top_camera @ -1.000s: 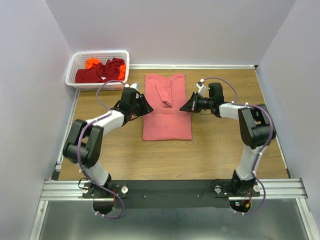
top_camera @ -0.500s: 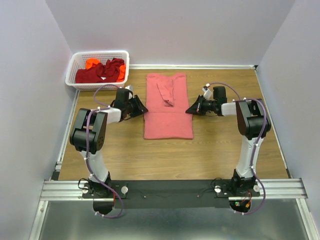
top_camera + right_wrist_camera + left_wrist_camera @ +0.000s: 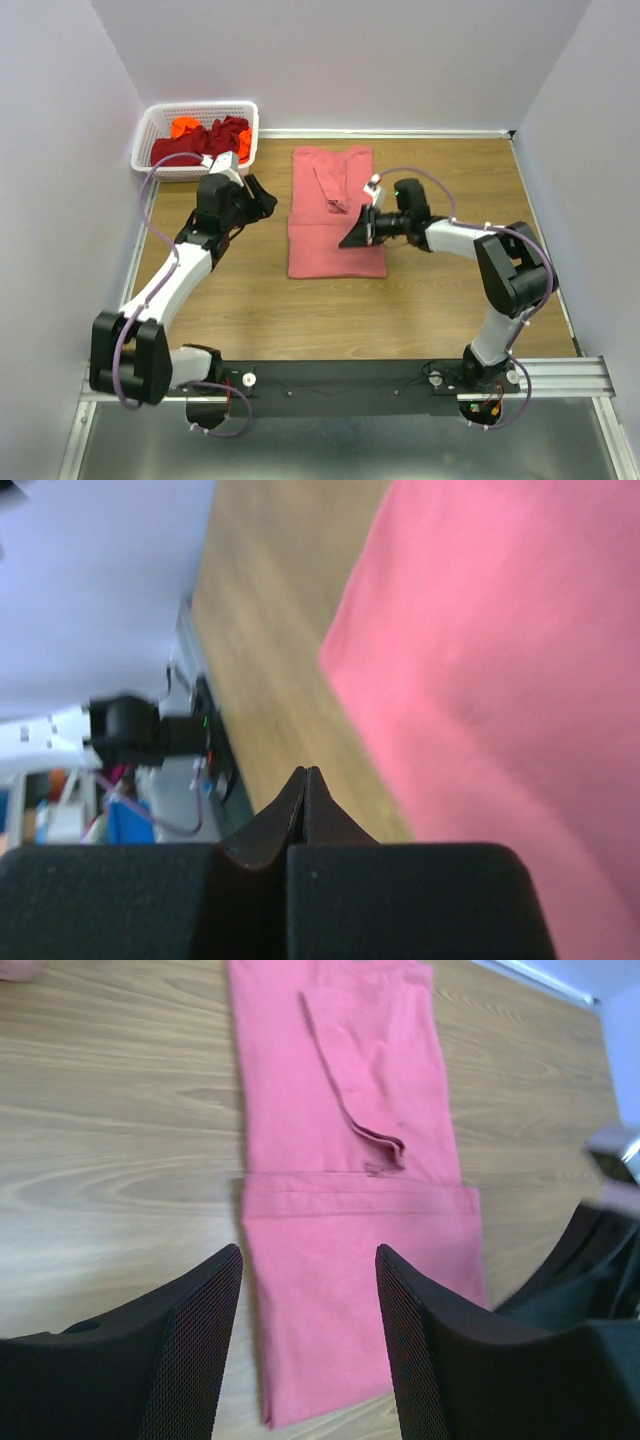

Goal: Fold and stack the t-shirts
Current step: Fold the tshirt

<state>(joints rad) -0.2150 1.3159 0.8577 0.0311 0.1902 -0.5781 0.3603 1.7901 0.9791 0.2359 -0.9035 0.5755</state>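
The large salmon-pink cloth t-shirt [image 3: 322, 255] lies flat at the middle of the wooden table [image 3: 450, 290], its sides folded in. It looks light and limp, likely to sag and slide, so pinching both near corners seems best. The left gripper [image 3: 262, 199] hangs released and empty left of it. The right gripper [image 3: 351, 238] is clenched at the shirt's right edge, with no cloth visibly caught.

The right claw [image 3: 348, 240] is covering part of the right edge of the salmon-pink t-shirt [image 3: 320, 255] in the top view, and in the right wrist view that cloth is running blurred off the right and bottom edges. The left wrist view is cutting off its far end and showing the right arm [image 3: 600, 1260] as a dark blur. The bunched t-shirts [image 3: 200, 146] in the basket [image 3: 148, 128] are lying too tangled to count.
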